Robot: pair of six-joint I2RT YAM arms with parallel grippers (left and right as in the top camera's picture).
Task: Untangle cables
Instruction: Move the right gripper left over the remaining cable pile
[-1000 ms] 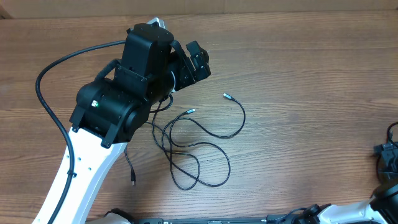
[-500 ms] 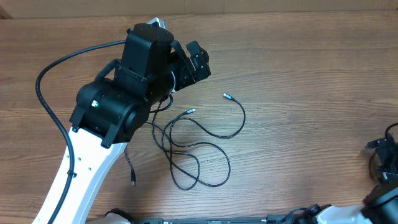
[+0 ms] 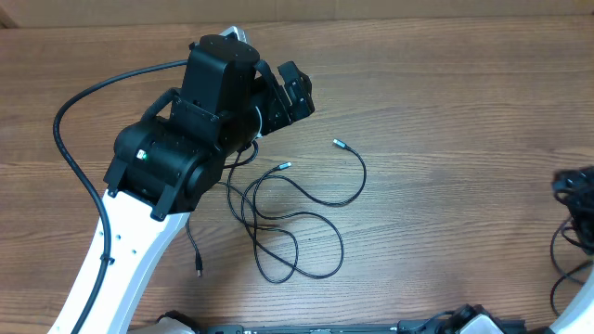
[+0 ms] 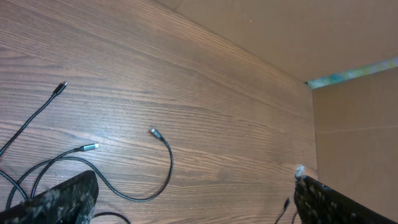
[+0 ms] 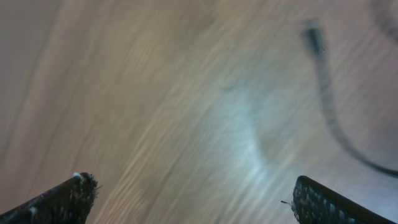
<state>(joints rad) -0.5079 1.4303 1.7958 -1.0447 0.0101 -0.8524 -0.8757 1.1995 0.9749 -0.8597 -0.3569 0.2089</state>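
Note:
The cables (image 3: 295,221) lie in tangled black loops on the wooden table, below and right of my left gripper (image 3: 290,95). Metallic plug ends lie apart from the loops (image 3: 339,144), (image 3: 283,166), and another end lies lower left (image 3: 199,269). In the left wrist view the cables (image 4: 163,168) show between the fingers of my left gripper (image 4: 196,190), which is open, empty and above the table. My right gripper (image 5: 193,186) is open and empty; its view is motion-blurred, with a dark cord (image 5: 326,93) at the upper right. The right arm (image 3: 577,190) is at the table's far right edge.
The left arm's thick black cable (image 3: 70,153) arcs over the left of the table. A cardboard wall (image 4: 280,31) stands along the back edge, with a corner at the right (image 4: 354,118). Bare wooden tabletop (image 3: 464,139) lies between the cables and the right arm.
The right arm has moved up along the far right edge of the overhead view. The left arm and the cables have not moved.

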